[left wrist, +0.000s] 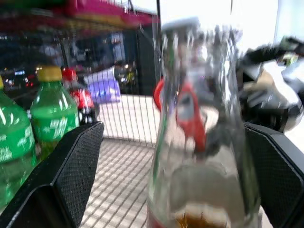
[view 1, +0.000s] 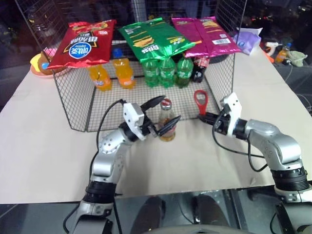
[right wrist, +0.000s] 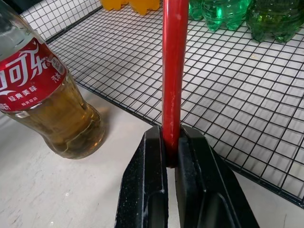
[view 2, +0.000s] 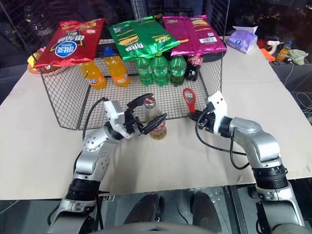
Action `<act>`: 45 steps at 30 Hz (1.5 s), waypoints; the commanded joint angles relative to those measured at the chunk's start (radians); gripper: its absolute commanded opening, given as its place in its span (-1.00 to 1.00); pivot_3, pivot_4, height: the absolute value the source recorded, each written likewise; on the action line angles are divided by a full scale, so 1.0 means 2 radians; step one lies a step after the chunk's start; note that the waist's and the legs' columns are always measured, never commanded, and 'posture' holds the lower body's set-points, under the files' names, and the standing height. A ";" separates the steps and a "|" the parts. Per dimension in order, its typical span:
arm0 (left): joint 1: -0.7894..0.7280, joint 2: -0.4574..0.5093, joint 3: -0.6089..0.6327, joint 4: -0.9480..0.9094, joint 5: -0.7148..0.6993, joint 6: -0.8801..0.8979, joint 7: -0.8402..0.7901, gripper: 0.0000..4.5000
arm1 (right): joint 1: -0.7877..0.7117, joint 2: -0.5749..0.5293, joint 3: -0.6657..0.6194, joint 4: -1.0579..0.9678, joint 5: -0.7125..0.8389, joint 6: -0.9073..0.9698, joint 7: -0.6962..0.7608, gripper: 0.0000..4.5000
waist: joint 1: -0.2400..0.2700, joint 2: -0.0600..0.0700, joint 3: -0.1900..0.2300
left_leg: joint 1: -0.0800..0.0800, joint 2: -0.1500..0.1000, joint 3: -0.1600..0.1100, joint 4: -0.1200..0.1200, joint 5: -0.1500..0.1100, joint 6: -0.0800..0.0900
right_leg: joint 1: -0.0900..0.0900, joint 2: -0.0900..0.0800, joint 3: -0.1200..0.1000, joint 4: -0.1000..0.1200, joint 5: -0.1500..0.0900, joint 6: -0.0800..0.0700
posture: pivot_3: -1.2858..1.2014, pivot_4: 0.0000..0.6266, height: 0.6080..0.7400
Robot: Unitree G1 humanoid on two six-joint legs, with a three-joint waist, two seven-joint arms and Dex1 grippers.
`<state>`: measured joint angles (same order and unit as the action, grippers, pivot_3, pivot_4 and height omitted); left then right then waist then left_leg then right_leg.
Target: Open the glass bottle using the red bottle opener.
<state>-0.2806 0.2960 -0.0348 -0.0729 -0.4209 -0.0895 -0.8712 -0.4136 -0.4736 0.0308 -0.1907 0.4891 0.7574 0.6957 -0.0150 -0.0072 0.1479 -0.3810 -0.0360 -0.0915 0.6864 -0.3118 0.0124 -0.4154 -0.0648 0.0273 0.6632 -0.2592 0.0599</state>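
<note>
With the glass bottle (view 1: 166, 122) upright on the surface, the left hand (view 1: 161, 115), fingers spread either side of its neck, should close firmly before the right hand (view 1: 207, 117), clenched on the red bottle opener (view 1: 200, 101), levers the cap.

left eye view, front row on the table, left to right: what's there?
left gripper, open around the glass bottle → red bottle opener → right gripper, shut on the opener's lower end

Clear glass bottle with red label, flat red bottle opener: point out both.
glass bottle (view 1: 166, 127), left eye view, on its body.
red bottle opener (view 1: 200, 101), left eye view, on its looped head.
</note>
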 commanded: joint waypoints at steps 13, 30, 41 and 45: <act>0.007 0.019 -0.001 -0.032 -0.024 0.020 -0.027 1.00 | -0.026 -0.018 0.000 -0.042 -0.003 -0.078 0.050 -1.00 | 0.000 0.000 0.000 | 0.000 0.000 0.000 0.000 0.000 0.000 | 0.000 0.000 0.000 0.000 0.000 0.000 | 0.03 -0.52 1.00; 0.008 0.026 -0.005 -0.018 -0.013 0.018 -0.033 -0.28 | -0.027 -0.018 0.013 -0.026 -0.030 -0.106 0.050 -1.00 | 0.001 0.000 0.000 | 0.001 0.000 0.000 0.000 0.000 0.000 | 0.001 0.000 0.000 0.000 0.000 0.000 | 0.03 -0.52 1.00; 0.009 0.028 -0.007 -0.006 -0.005 0.007 -0.029 -0.28 | -0.026 0.023 0.091 -0.015 -0.215 -0.342 -0.026 -1.00 | 0.000 0.000 0.000 | 0.001 0.000 0.000 0.000 0.000 0.000 | 0.001 0.000 0.000 0.000 0.000 0.000 | 0.03 -0.52 1.00; 0.008 0.026 -0.007 -0.002 -0.005 0.004 -0.026 -0.28 | -0.017 0.019 0.118 0.008 -0.305 -0.450 -0.068 -1.00 | 0.000 0.000 0.000 | 0.001 0.000 0.000 0.000 0.000 0.000 | 0.001 0.000 0.000 0.000 0.000 0.000 | 0.03 -0.52 1.00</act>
<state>-0.2744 0.3365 -0.0417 -0.1077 -0.4741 -0.0849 -0.9315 -0.4532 -0.4272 0.2607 -0.1760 -0.0432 -0.0201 0.6099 -0.0149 -0.0068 0.1471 -0.3784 -0.0357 -0.0906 0.6868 -0.3117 0.0122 -0.4137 -0.0641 0.0275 0.6638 -0.2592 0.0599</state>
